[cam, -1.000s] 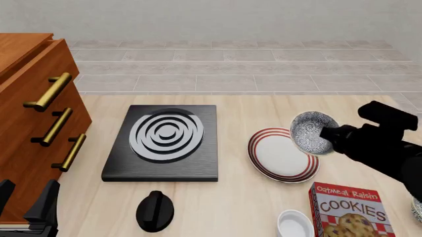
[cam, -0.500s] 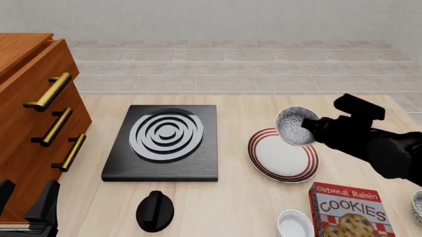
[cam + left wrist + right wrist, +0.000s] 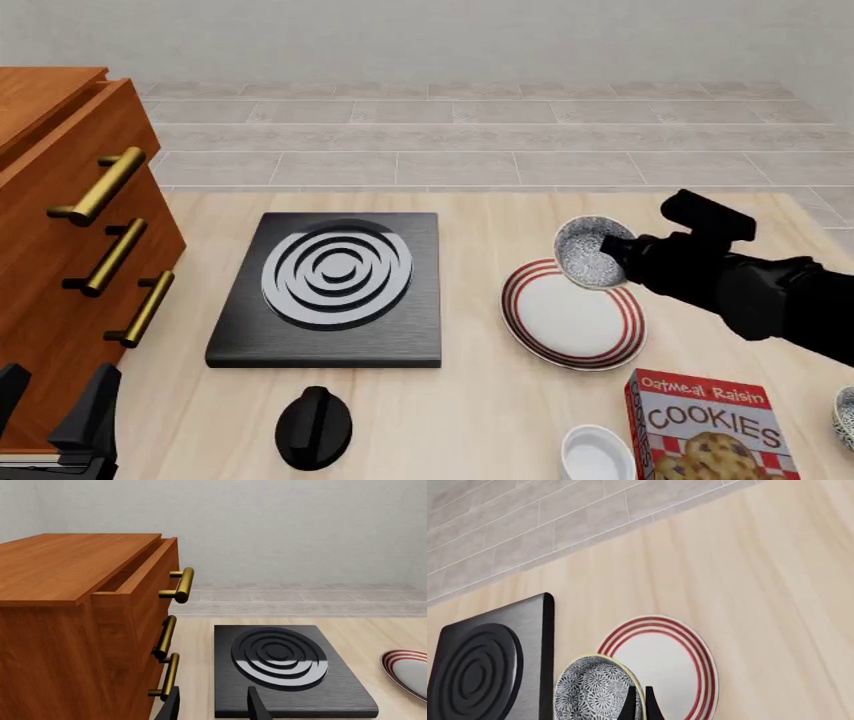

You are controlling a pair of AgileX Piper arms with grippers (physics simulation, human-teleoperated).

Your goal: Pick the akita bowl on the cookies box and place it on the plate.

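The akita bowl (image 3: 587, 252), speckled black and white, hangs tilted on its side in the air over the far rim of the plate (image 3: 534, 330). My right gripper (image 3: 618, 256) is shut on the bowl's rim, coming in from the right. In the right wrist view the fingers pinch the edge of the akita bowl (image 3: 594, 690), with the red-ringed plate (image 3: 677, 660) below it. The red cookies box (image 3: 707, 428) lies at the near right with nothing on it. My left gripper (image 3: 60, 418) rests open at the near left; in its own view, the left gripper (image 3: 213, 707) holds nothing.
A black stove burner (image 3: 334, 285) lies left of the plate, with a black knob (image 3: 314, 425) in front of it. A wooden drawer cabinet (image 3: 60, 240) fills the left side. A small white bowl (image 3: 597, 452) sits beside the box. Another speckled bowl (image 3: 843, 415) shows at the right edge.
My right gripper has carried the akita bowl leftward and slightly away, from beside the plate's right rim to over its far rim. The left arm has not moved.
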